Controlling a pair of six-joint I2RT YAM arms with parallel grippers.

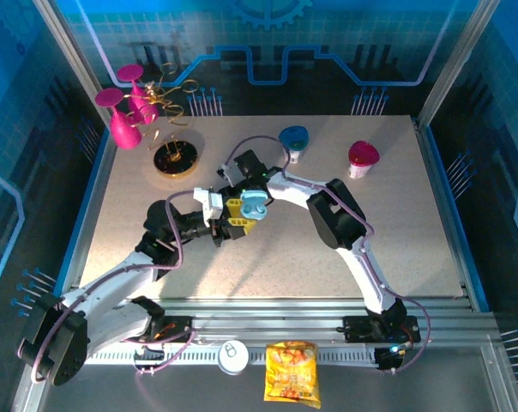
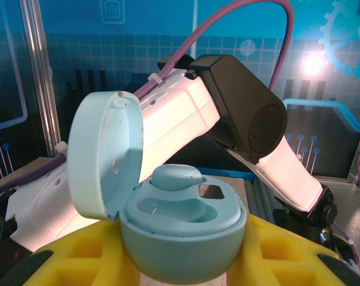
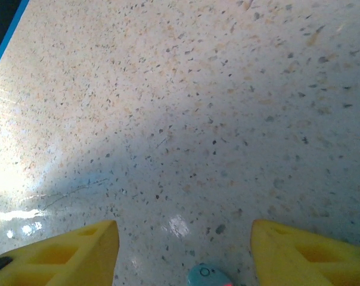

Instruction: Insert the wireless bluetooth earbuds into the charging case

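Speckled beige tabletop (image 1: 396,232) offering open room toward right and near edges; arms meeting at centre. Left gripper (image 2: 181,259) pinching open pale blue rounded plastic charging case (image 2: 186,223) between yellow fingers (image 2: 311,256); pale blue pebble-like earbud (image 2: 175,177) sitting in far socket. Right gripper (image 3: 183,229) hanging spread wide above tabletop, fingers touching nothing; small pale blue rounded item (image 3: 207,277) peeking between them, unidentifiable.

Case (image 2: 168,217) plain pale blue, lid too. Earbud (image 2: 176,177) same pale blue. Left gripper (image 2: 181,241) and right gripper (image 3: 183,231) have yellow fingers. Arm (image 2: 227,113) white and black, cable (image 2: 239,12) purple. Table (image 3: 198,119) beige with dark and orange speckles. Glasses (image 1: 122,116) magenta. Blue cup (image 1: 294,137), pink-red cup (image 1: 363,156). Snack bag (image 1: 292,372) orange-yellow. Walls (image 1: 328,34) blue, grid pattern.
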